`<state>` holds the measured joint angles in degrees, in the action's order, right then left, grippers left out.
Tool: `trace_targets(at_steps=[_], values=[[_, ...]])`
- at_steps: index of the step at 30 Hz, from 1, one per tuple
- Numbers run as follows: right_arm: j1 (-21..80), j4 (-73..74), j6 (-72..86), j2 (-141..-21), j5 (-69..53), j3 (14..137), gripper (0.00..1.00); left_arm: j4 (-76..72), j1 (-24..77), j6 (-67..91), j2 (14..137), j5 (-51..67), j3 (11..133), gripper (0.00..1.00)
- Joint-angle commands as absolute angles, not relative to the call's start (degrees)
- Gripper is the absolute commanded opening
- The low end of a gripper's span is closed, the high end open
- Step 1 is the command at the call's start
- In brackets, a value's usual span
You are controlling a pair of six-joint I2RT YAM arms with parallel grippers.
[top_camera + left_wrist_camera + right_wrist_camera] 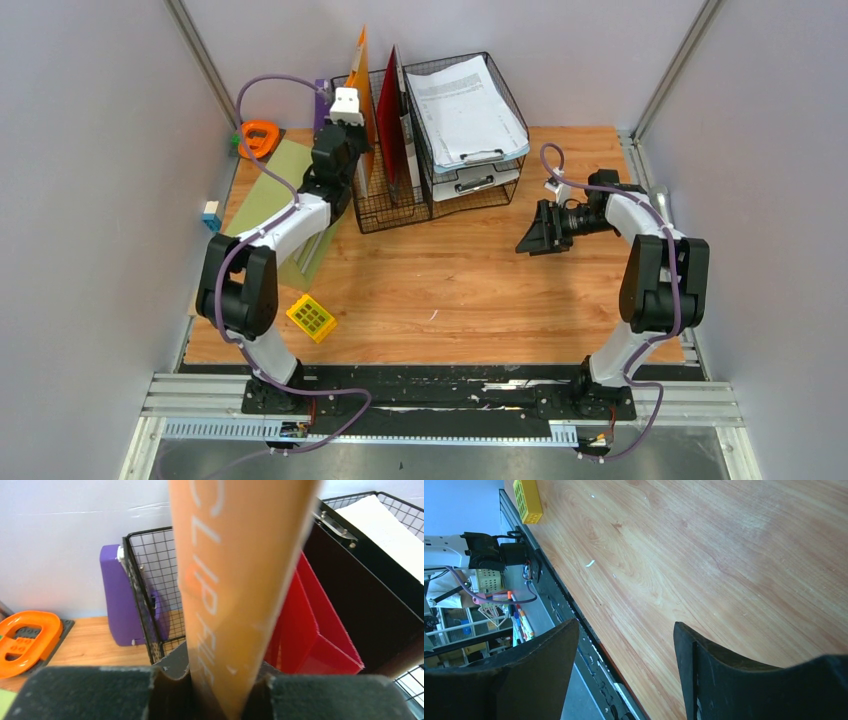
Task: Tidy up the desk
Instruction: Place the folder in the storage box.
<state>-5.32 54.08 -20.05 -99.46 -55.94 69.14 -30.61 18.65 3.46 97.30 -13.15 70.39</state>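
The desk (pixel 460 280) is a light-brown wood-grain top between grey walls. My left gripper (pixel 350 138) (pixel 220 690) is shut on an orange folder (pixel 362 70) (pixel 235 580). The folder stands upright at the left end of a black wire file rack (pixel 400 200), next to a red folder (pixel 393 110) (pixel 320 630). My right gripper (pixel 530 235) (pixel 624 650) hangs open over bare wood at the right, with nothing between its fingers.
A wire tray with papers (pixel 465 105) adjoins the rack. A purple object (pixel 120 600) and an orange tape-dispenser-like item (pixel 260 137) sit at the back left. A green pad (pixel 275 200) lies under the left arm. A yellow block (pixel 311 318) is front left.
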Motion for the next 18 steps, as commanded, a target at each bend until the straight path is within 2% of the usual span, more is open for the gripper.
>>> trace_targets(at_steps=[1, 18], values=[[-5.1, 52.6, -21.7, -100.3, -56.7, 68.9, 0.7, -44.3, 18.2, 1.9, 98.8, -10.4, 70.3, 0.0], [-5.2, 52.8, -21.9, -101.2, -57.1, 68.5, 0.7, -48.4, 16.3, -2.6, 100.1, -8.5, 63.6, 0.0]])
